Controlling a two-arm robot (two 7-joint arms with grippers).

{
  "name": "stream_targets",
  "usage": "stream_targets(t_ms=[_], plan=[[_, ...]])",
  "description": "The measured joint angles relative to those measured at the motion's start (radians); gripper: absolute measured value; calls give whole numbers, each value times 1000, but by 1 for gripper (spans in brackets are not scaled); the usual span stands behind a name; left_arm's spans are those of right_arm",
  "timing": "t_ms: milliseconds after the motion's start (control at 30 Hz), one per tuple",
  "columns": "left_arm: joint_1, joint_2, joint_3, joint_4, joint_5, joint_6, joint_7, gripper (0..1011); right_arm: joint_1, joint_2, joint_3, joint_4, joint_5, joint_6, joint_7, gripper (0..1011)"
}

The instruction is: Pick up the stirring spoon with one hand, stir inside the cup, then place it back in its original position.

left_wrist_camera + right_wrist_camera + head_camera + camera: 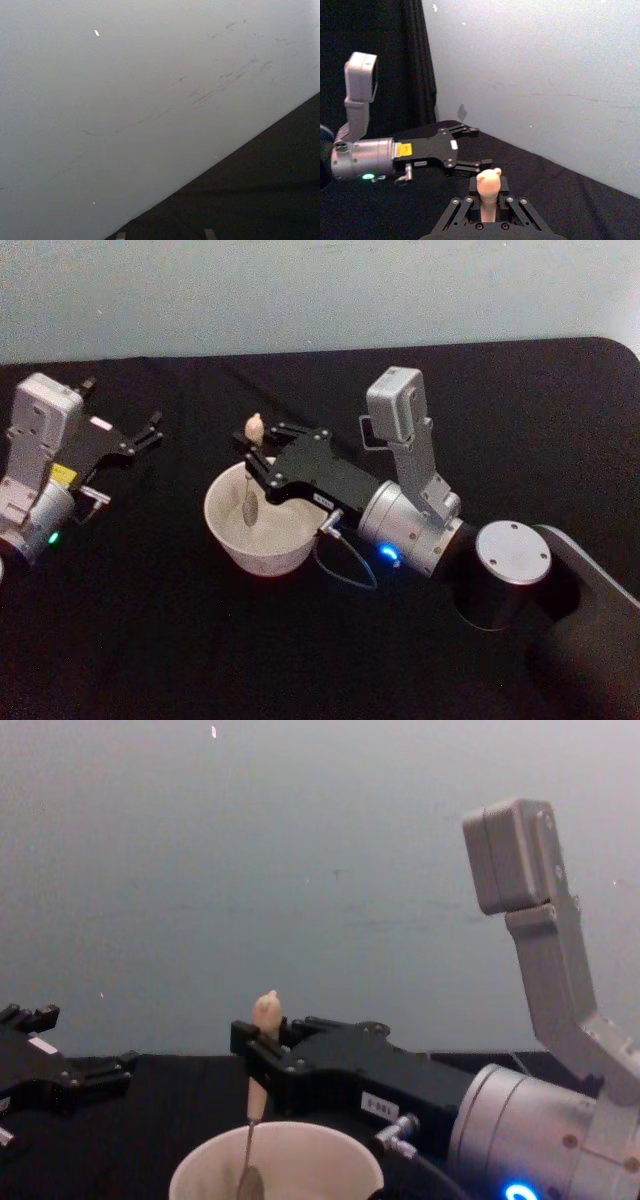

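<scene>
The off-white cup (262,558) stands on the black table, a little left of centre. My right gripper (257,458) reaches over its far rim and is shut on the stirring spoon (254,427), gripping the cream handle just below the knob. The spoon hangs upright, and its thin neck and small shiny bowl (249,508) dip inside the cup. In the chest view the spoon (265,1012) rises out of the right gripper (262,1065) above the cup (325,1160). The right wrist view shows the spoon's knob (488,182) between my fingers. The original position is out of view.
My left gripper (148,433) rests open over the table at the left, apart from the cup. It also appears in the right wrist view as the left gripper (472,148) and in the chest view as the left gripper (70,1070). A pale wall (125,100) stands behind the table.
</scene>
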Motion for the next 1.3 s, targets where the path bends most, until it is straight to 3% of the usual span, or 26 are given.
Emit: stream_targets(t_ms=[667, 1300], plan=[[0, 0, 0, 0, 0, 0, 0, 1001, 5, -5, 33, 19, -19, -8, -15, 200], [0, 0, 0, 0, 0, 0, 0, 1001, -53, 58, 63, -51, 9, 12, 10, 200]])
